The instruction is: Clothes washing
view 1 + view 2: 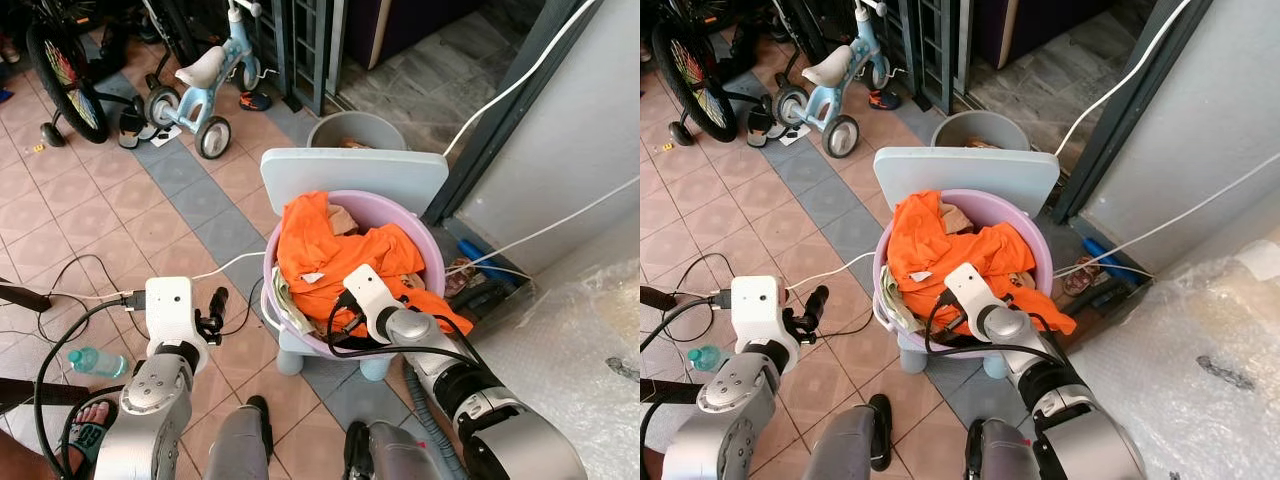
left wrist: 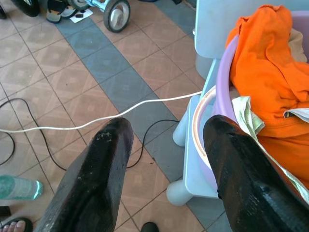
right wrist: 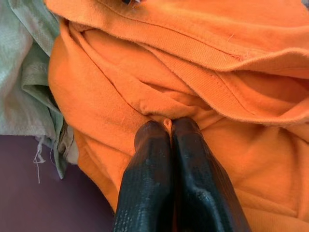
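Observation:
A lilac basin (image 1: 395, 207) heaped with an orange garment (image 1: 320, 245) stands on a small pale-blue chair (image 1: 350, 175). My right gripper (image 3: 166, 124) reaches into the basin from its near side. It is shut on a small fold of the orange garment (image 3: 145, 82). A pale green cloth (image 3: 24, 72) lies beside that garment against the basin's near-left wall. My left gripper (image 2: 166, 128) is open and holds nothing. It hovers over the tiled floor just left of the basin (image 2: 223, 87), well above the chair seat.
A grey bucket (image 1: 355, 130) stands behind the chair. A child's tricycle (image 1: 200, 90) and a bicycle wheel (image 1: 65, 70) are at the far left. White cable (image 1: 230, 265) and black cables cross the floor. A water bottle (image 1: 95, 362) and a person's sandalled foot (image 1: 90, 420) are near left. Plastic-wrapped bulk (image 1: 580, 350) fills the right.

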Motion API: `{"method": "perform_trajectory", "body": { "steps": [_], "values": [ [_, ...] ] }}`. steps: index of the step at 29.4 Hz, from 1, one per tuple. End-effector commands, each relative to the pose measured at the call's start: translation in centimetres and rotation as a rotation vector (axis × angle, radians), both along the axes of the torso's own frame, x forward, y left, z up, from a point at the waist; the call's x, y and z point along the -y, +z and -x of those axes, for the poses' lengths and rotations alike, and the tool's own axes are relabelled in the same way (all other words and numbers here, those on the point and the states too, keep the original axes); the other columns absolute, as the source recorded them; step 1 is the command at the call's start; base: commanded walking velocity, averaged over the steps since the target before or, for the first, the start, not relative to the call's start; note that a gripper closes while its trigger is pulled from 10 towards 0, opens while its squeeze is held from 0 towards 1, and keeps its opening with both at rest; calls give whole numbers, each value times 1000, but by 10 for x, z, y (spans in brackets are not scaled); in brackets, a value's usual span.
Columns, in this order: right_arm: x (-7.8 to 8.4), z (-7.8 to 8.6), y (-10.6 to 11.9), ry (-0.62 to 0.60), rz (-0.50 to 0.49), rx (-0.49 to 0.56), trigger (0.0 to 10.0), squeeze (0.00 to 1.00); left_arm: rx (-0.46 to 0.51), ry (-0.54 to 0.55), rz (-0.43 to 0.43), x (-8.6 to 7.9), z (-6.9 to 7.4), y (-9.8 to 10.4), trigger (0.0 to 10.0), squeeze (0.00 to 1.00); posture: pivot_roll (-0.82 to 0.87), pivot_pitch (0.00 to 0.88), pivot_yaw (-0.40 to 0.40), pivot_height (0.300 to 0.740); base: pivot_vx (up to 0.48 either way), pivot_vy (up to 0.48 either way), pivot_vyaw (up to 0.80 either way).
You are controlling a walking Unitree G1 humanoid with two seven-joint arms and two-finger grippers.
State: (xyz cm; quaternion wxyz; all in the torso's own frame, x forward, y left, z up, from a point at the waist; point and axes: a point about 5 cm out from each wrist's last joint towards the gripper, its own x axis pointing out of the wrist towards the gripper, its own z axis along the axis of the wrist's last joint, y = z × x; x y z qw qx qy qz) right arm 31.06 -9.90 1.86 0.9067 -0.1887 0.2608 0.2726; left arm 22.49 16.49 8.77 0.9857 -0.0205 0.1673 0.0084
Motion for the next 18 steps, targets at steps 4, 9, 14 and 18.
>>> {"method": "perform_trajectory", "body": {
  "steps": [4, 9, 14, 18],
  "values": [
    [4, -11, 14, -75, -89, 78, 0, 0, -1, 9, -17, 2, -5, -6, 10000, 0, 108, 172, -39, 740, 0, 0, 0],
    [10, -38, 68, -191, -317, 348, 0, 0, 39, -18, -33, 3, -21, -4, 10000, 0, 61, 108, -6, 740, 0, 0, 0],
    [25, -43, 100, -264, -406, 512, 0, 0, 71, -44, -23, 11, -38, -1, 10000, 0, 25, 79, 16, 740, 0, 0, 0],
    [49, -41, 131, -359, -454, 669, 0, 0, 98, -72, -8, 19, -47, 1, 10000, 0, -14, 62, 34, 740, 0, 0, 0]
  ]
}}
